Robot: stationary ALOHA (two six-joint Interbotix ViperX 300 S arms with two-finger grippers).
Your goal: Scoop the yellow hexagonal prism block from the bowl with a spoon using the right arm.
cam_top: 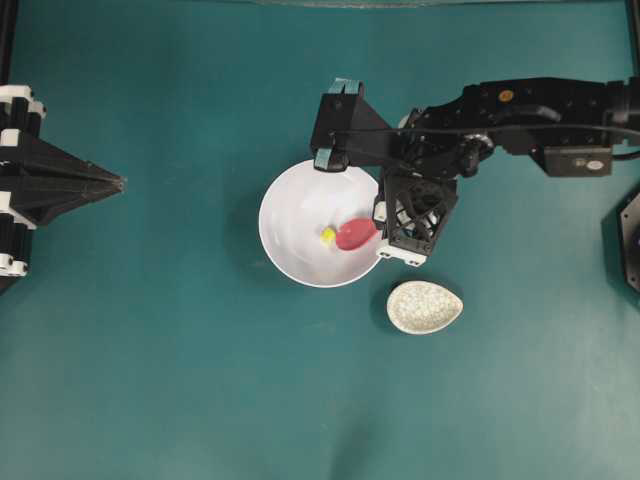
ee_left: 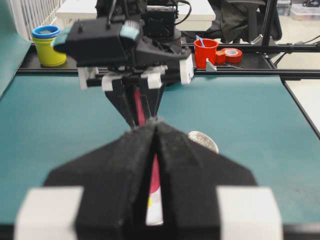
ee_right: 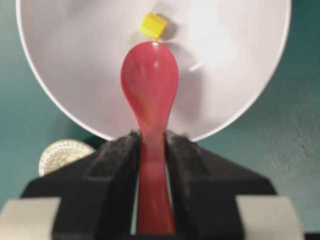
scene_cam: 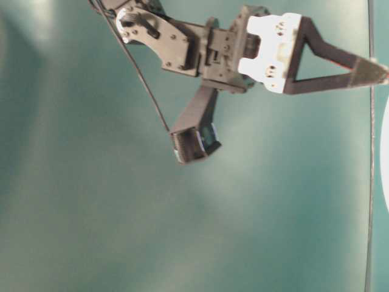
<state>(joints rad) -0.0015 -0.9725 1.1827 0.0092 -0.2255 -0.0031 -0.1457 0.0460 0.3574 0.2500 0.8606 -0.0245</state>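
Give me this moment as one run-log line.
right gripper: shut on spoon | spoon tip at yellow block, inside bowl | block not scooped | left gripper: shut, parked

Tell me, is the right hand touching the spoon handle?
Touching. The right wrist view shows the right hand with both fingers pressed against the spoon handle, no gap on either side.

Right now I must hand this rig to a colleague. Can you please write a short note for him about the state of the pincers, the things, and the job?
Right pincer: shut on the spoon handle, head inside the bowl.
Left pincer: shut, holding nothing, parked at the left table edge, away from the bowl.
Block: on the bowl floor, just past the spoon tip, not on the spoon.
Speckled dish: beside the bowl, nothing in it.
Done: spoon grasped and brought to the block.
Left: get the spoon under the block and lift it out.
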